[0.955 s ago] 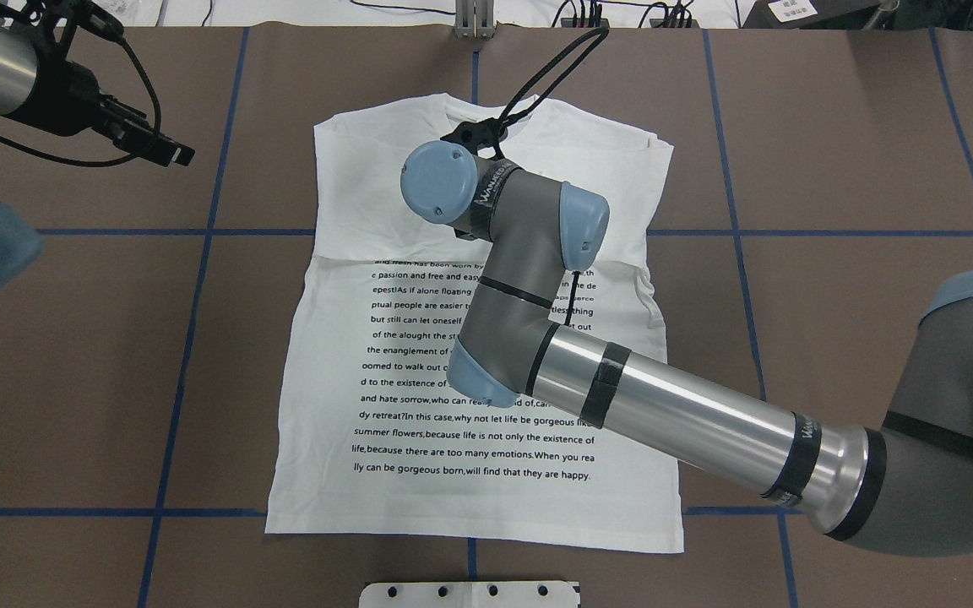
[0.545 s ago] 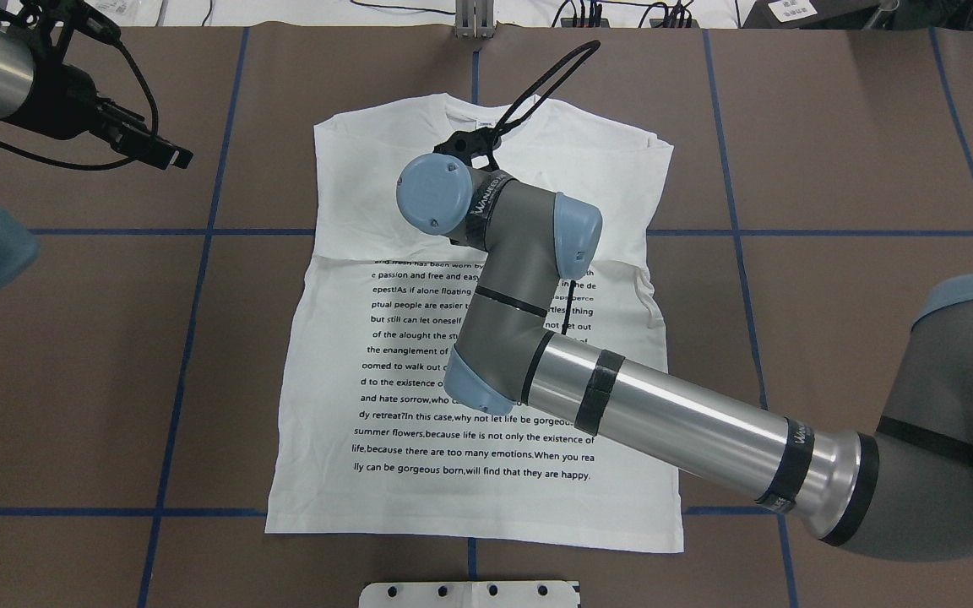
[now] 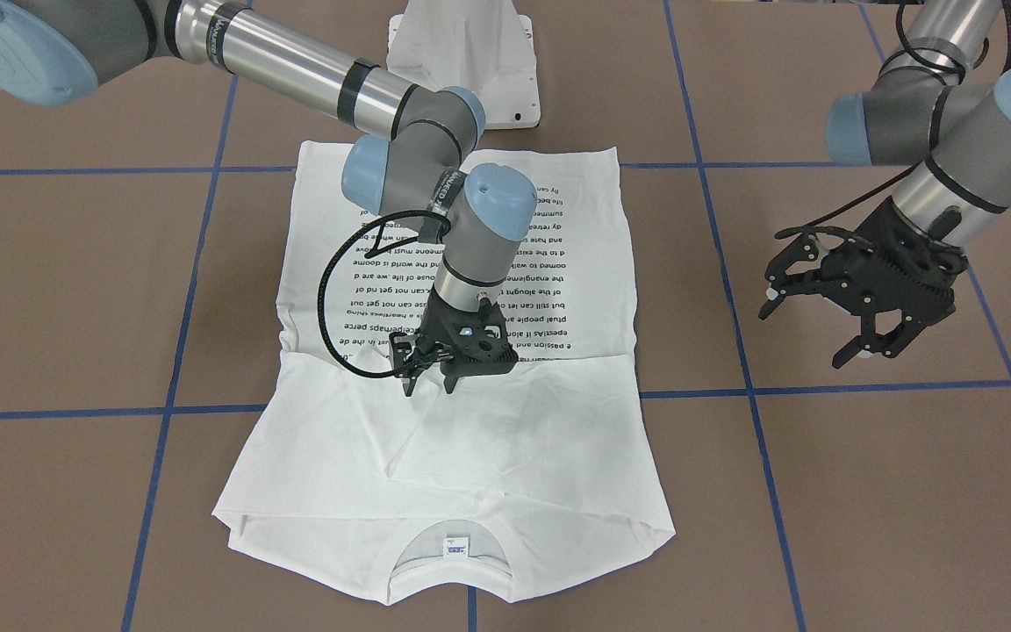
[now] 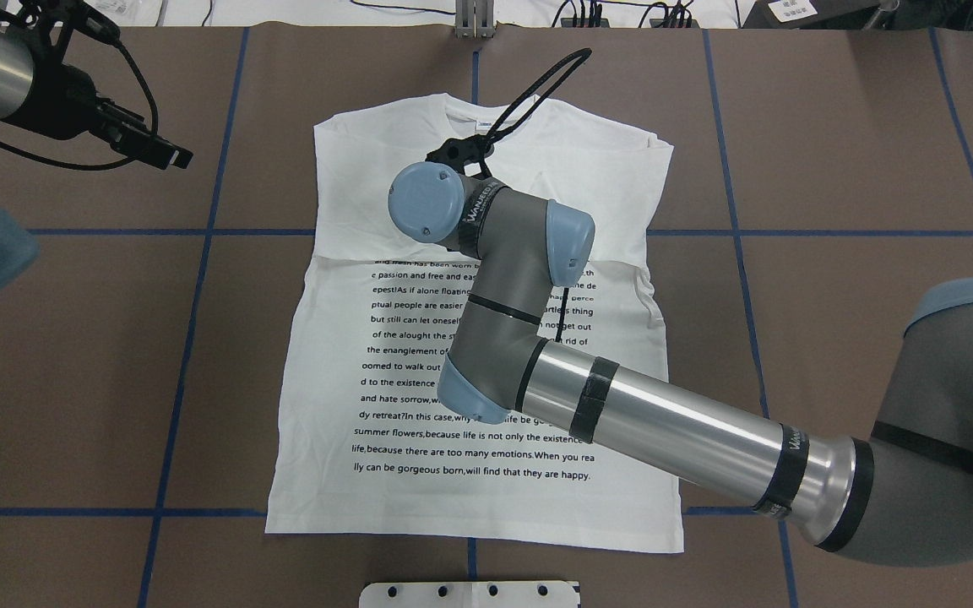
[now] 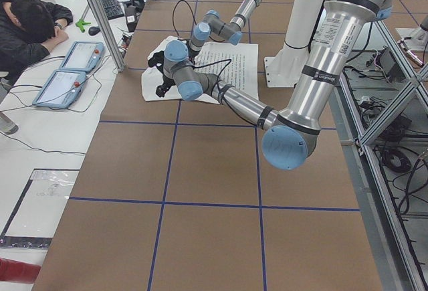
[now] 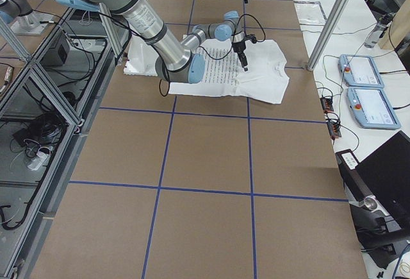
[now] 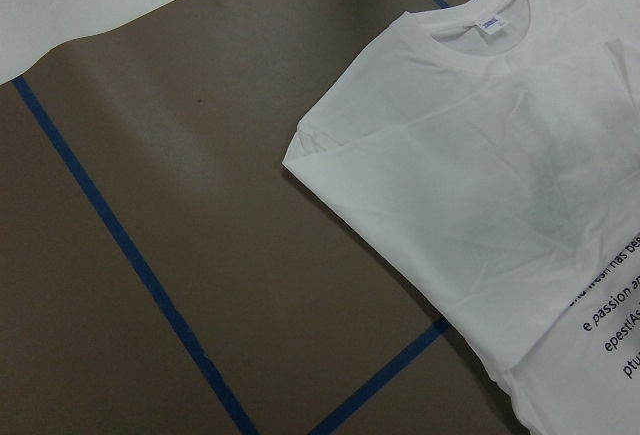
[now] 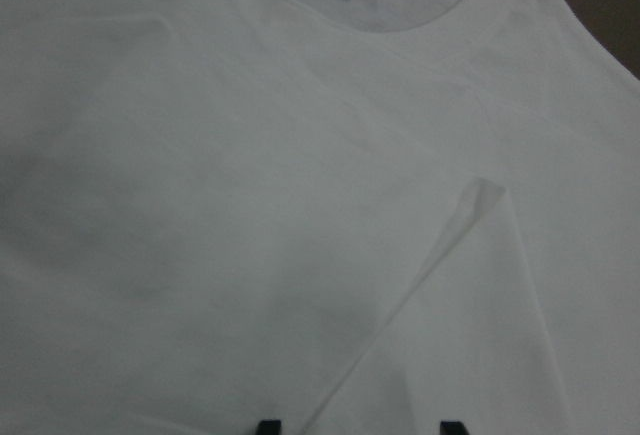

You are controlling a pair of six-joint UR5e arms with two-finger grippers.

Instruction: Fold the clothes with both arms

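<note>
At frame centre the right gripper hangs low over the T-shirt, fingers parted, gripping nothing. At right, the left gripper gapes wide, empty.

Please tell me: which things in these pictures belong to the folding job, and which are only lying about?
Belong to the job:
white printed T-shirt
right gripper, open, at the shirt's chest
left gripper, open, beside the shirt

Only lying about:
white pedestal base
control tablets
laptop
</note>
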